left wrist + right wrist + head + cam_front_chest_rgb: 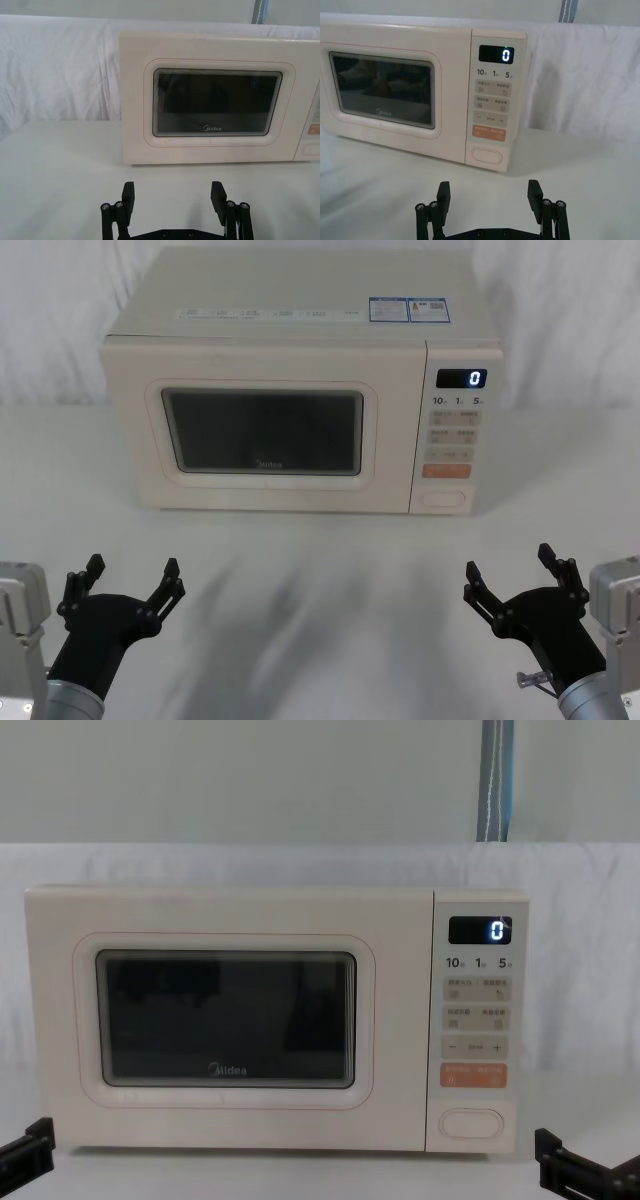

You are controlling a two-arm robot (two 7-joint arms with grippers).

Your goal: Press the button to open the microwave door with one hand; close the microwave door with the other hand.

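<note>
Microwave [300, 390] sat square in front of me on the white tabletop [320, 570], toward the back, with a white cloth [55, 70] draped behind it. The microwave door [262, 430] was shut flush with the body, its dark window and the small Midea logo facing me; in the chest view the door [225, 1020] took up most of the front. To its right stood the narrow control panel [458, 430], whose display [461, 378] read 0. Below the small beige keys and the orange key [446, 471], at the very bottom of that panel, lay the button [444, 499], the wide cream pill; I saw it most plainly from the right wrist [486, 154] and also from the chest [472, 1122].

I had the left gripper [128, 582] low at my near left, well short of the microwave and touching nothing, its jaws spread wide with nothing between them; from the left wrist the gripper [172, 196] pointed at the door's lower edge. The right gripper [518, 572] hung at my near right, likewise apart from the microwave, jaws wide apart and empty; in the right wrist view [489, 194] it was aimed roughly at the control panel's bottom, with bare tabletop between it and the button.
</note>
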